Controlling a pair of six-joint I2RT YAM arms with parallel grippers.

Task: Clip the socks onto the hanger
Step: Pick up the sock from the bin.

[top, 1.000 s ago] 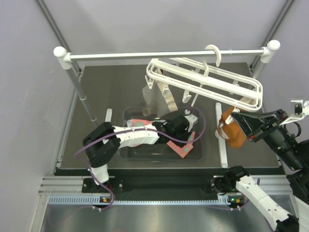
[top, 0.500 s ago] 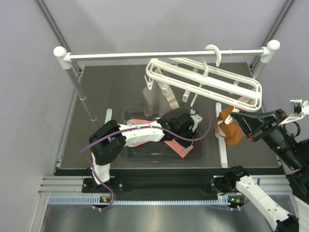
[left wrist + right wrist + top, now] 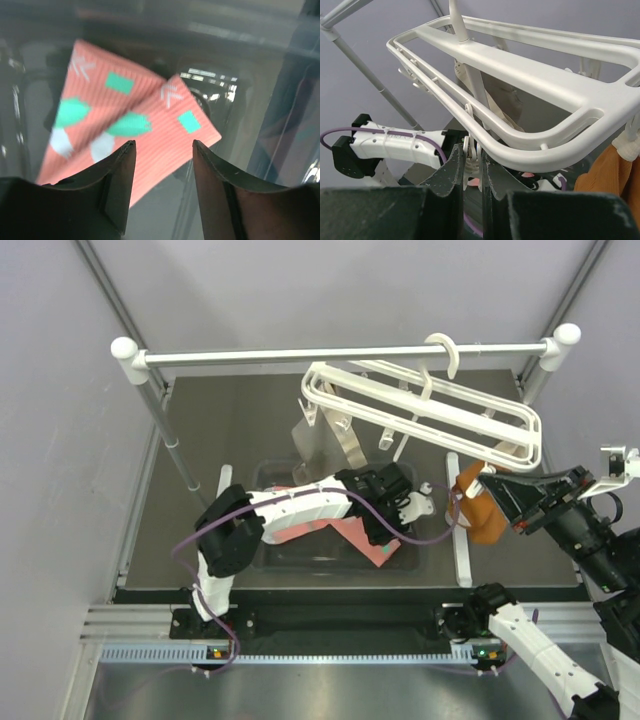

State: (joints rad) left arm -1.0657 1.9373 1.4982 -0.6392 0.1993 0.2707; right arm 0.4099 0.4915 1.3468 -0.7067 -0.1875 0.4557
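Turning over the last second, the left gripper [image 3: 163, 148] is now hanging above the right end of the bin [image 3: 300, 560], where it was sitting earlier too. Its jaws are spreading wider than before, with nothing between them. The clear bin is sitting on the table [image 3: 200, 440], toward the near edge, and it is holding the socks [image 3: 115, 115]. They are lying flat and overlapping on the bin's floor, reaching into its near right corner, directly below the parted fingers and not touched by them. More of the pink fabric is showing from above now that the arm has shifted off it. The hanger [image 3: 535, 75] is hanging by its hook from the rail [image 3: 340, 355] over the table's far edge, unmoved. A beige cloth [image 3: 322, 445] is dangling under its left end and an orange cloth [image 3: 483, 520] under its right end. The right gripper [image 3: 471, 152] is staying put below the hanger's near rail, its fingers pressing together on a clip [image 3: 468, 142].
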